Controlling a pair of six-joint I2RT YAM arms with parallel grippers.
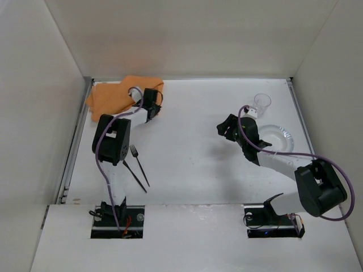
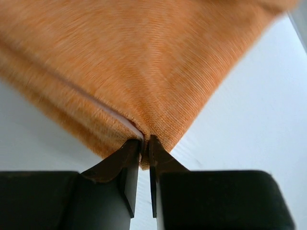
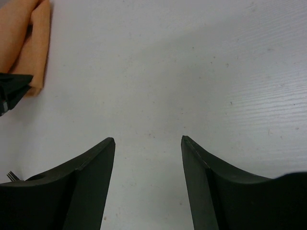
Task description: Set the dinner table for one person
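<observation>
An orange cloth placemat (image 1: 113, 96) lies bunched at the far left of the white dinner table (image 1: 193, 170). My left gripper (image 1: 152, 97) is at its right corner. In the left wrist view that gripper (image 2: 145, 141) is shut on a folded corner of the placemat (image 2: 144, 62), pinched between the fingertips. My right gripper (image 1: 221, 128) hovers over the middle right of the table, pointing left. It stands open (image 3: 147, 140) with only bare table (image 3: 192, 57) between its fingers. The right wrist view shows the placemat (image 3: 29, 38) at its upper left.
A fork (image 1: 139, 164) and a knife (image 1: 135, 175) lie side by side near the left arm's base. A clear glass (image 1: 261, 103) stands at the far right, with a clear glass plate (image 1: 288, 139) just in front of it. White walls enclose the table.
</observation>
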